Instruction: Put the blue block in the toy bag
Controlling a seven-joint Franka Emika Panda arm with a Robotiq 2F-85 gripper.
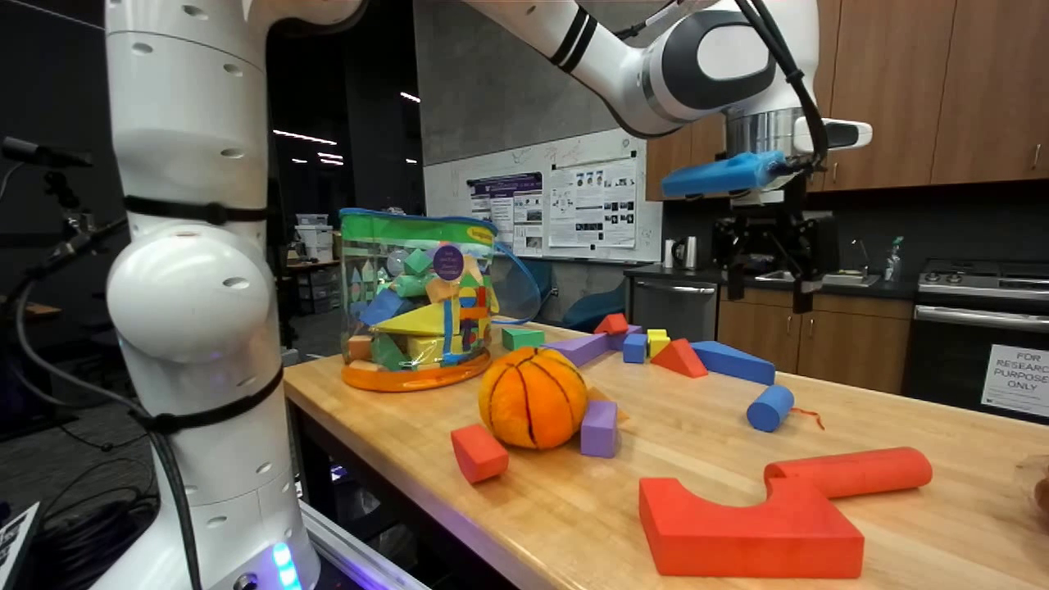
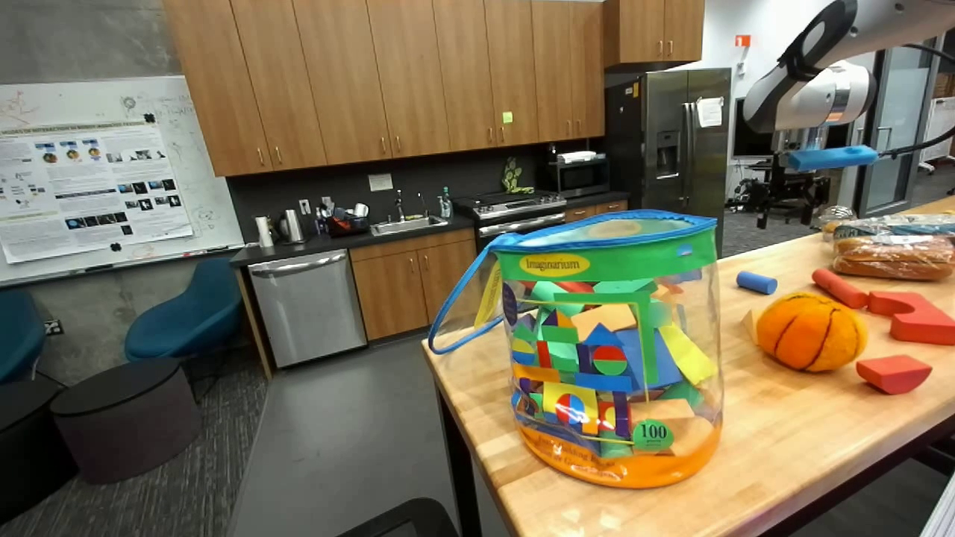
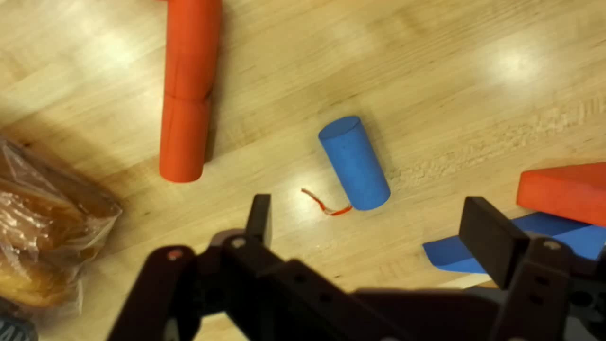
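In an exterior view, the gripper hangs in the air over the table, its fingers apart and nothing pinched between them. Below it the blue block, a plain cylinder, lies on its side on the wood, near the blue wedge. The step in hand looks to be the approach: the block is not yet gripped.

In an exterior view, the toy bag stands upright near the table's end, well apart from the block. Its clear flap seems to droop at the side, so the mouth is probably free to take a block (worth a check before any drop).

In the wrist view, the fingers stand spread wide, and the block shows ahead of their tips, a red thread by its near end. The next move calls for a shift forward over the cylinder's middle, a slight turn so the fingers meet its round sides squarely, then a straight descent and a firm squeeze.
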